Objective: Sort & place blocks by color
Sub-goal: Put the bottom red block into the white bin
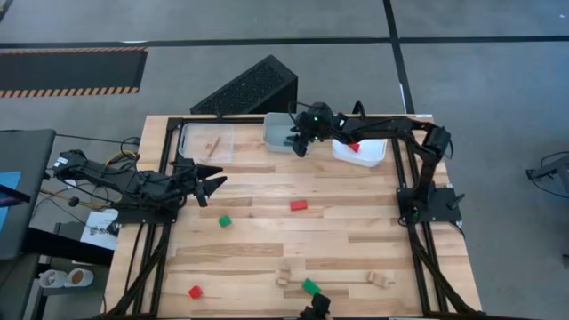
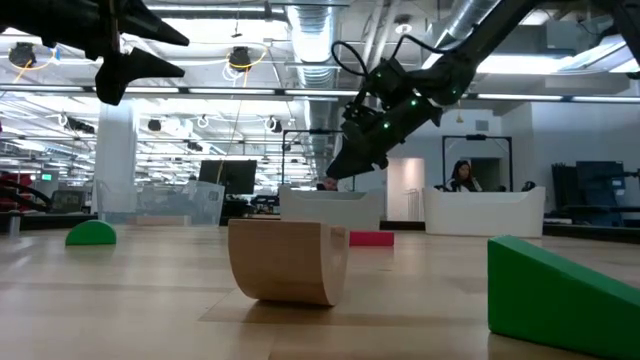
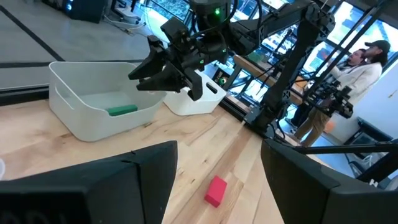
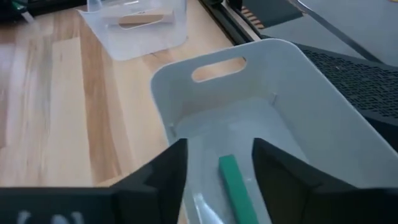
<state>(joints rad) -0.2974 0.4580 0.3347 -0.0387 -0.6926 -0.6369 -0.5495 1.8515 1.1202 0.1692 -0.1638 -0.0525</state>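
My right gripper hangs open over the middle tray, touching nothing. A green block lies flat on that tray's floor, below the gap between the fingers; it also shows in the left wrist view. My left gripper is open and empty above the table's left side. A light wood block lies in the left clear tray, and a red block in the right white tray. On the table lie red blocks, green blocks and wood blocks.
The three trays stand in a row along the table's far edge. A dark slanted box sits behind them. A person stands beyond the table, and another sits in the room behind. A wood arch block stands close to the low camera.
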